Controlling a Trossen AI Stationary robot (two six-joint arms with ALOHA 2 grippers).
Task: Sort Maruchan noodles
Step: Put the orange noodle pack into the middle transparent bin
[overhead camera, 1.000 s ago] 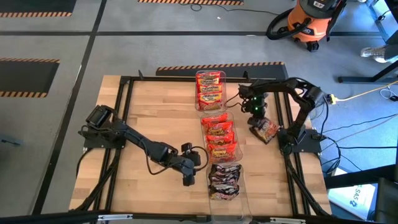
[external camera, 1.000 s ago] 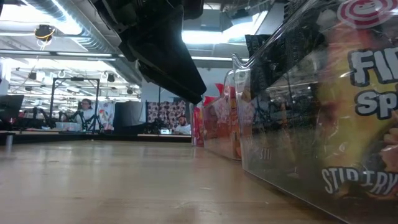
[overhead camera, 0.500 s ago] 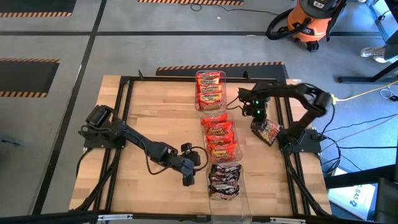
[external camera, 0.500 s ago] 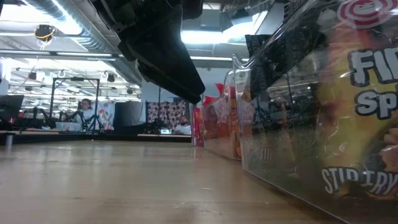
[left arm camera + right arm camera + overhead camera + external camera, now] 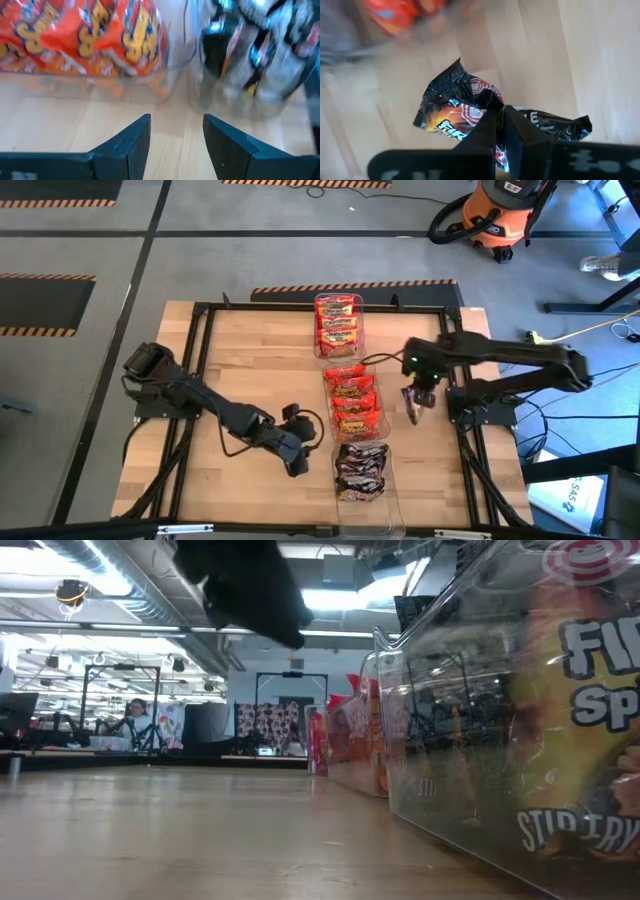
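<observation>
- The right gripper (image 5: 417, 404) is up off the wooden table (image 5: 250, 370), on the right side of the row of bins.
- Its two fingers (image 5: 485, 131) are pinched tight on a dark noodle packet (image 5: 414, 406). The packet hangs from them in the air, and it looks black with red and orange on it (image 5: 455, 107).
- That packet is just beside the middle bin (image 5: 353, 402), between the bin and the base of the right arm.
- Three clear bins stand in a line down the middle of the table.
- The far bin (image 5: 338, 326) holds red and yellow packets (image 5: 338, 320).
- The middle bin holds orange and red packets (image 5: 352, 396).
- The near bin (image 5: 361, 475) holds dark packets (image 5: 360, 468).
- The left gripper (image 5: 296, 464) is well up over the table, just to the left of the near bin.
- Its fingers (image 5: 131, 141) are spread apart with nothing between them. Only bare wood shows in the gap.
- From the left wrist, the orange packets (image 5: 90, 37) and the dark packets (image 5: 255, 45) show close ahead, inside their clear bins.
- From table height, the near bin's clear wall (image 5: 470, 740) fills the right side, with a packet pressed against it.
- A dark part of an arm (image 5: 250, 585) hangs at the top of that view. I cannot tell which arm it is.
- An orange shop vacuum (image 5: 495, 215) sits on the floor past the table.
</observation>
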